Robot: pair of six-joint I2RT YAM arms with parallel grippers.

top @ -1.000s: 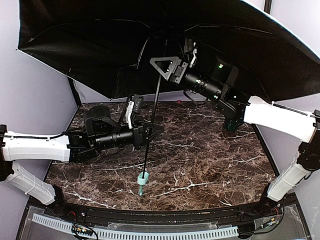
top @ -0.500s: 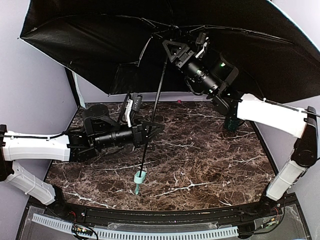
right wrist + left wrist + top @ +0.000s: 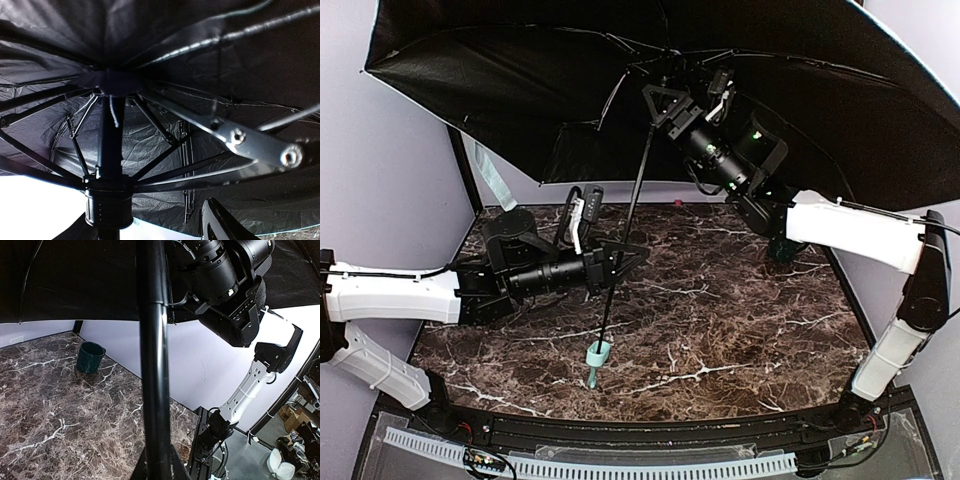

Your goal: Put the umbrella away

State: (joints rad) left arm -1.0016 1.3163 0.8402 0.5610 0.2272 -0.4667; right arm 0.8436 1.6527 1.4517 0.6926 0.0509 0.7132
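The umbrella (image 3: 520, 90) was open above the tabletop (image 3: 750, 320), its shaft (image 3: 632, 210) slanting down to the mint handle (image 3: 599, 352) near the front edge. The left pincer (image 3: 620, 262) was clamped on the shaft midway. The right pincer (image 3: 660, 100) was parted around the runner (image 3: 107, 207) under the canopy. A green mug (image 3: 90, 357) stood near the tabletop's edge.

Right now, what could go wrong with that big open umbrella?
1. The left gripper clamps just the thin shaft, so the wide open umbrella might tip or slip.
2. The right gripper is up by the runner; thin ribs could snag or bend there.
3. The mint handle hangs low near the table and could bump it.
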